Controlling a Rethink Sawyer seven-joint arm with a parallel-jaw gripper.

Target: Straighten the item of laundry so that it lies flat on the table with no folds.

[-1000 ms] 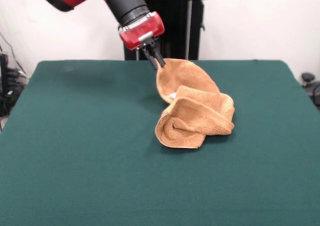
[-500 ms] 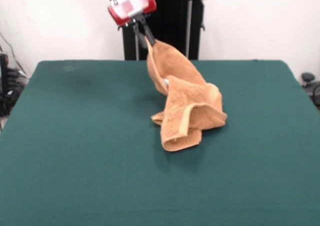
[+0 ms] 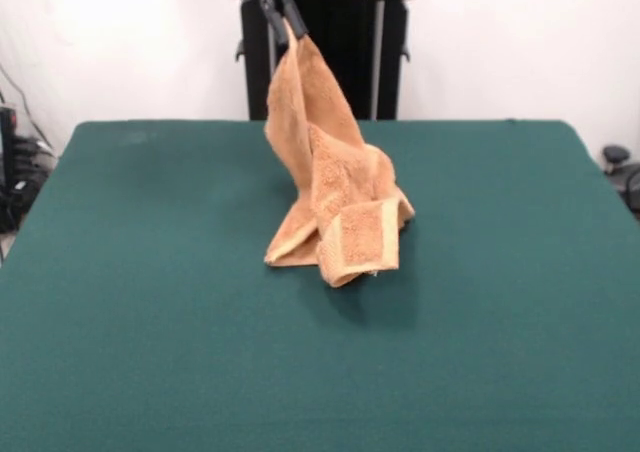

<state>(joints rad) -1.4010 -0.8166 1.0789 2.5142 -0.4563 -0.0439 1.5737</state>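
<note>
Progress: early to middle, by my judgement. The towel is not flat. It hangs in a long draped column from one pinched point at the top, and its lower part is bunched and doubled over on itself. One folded flap with a woven band faces the camera near the bottom. The lowest folds appear to touch or nearly touch the surface; contact cannot be confirmed from this view. No part of the cloth lies spread out. All of the straightening remains: the folds must open, and the cloth must be laid down in a single layer.

Claw: seen only at the top edge, dark fingers clamped together on the towel's uppermost corner or edge. The red wrist shows just above, cut off by the frame.

Position: the towel hangs directly below the claw and slightly toward picture right, over the far middle of the surface, in front of the black pedestal. The surface around it is bare on all visible sides.
</note>
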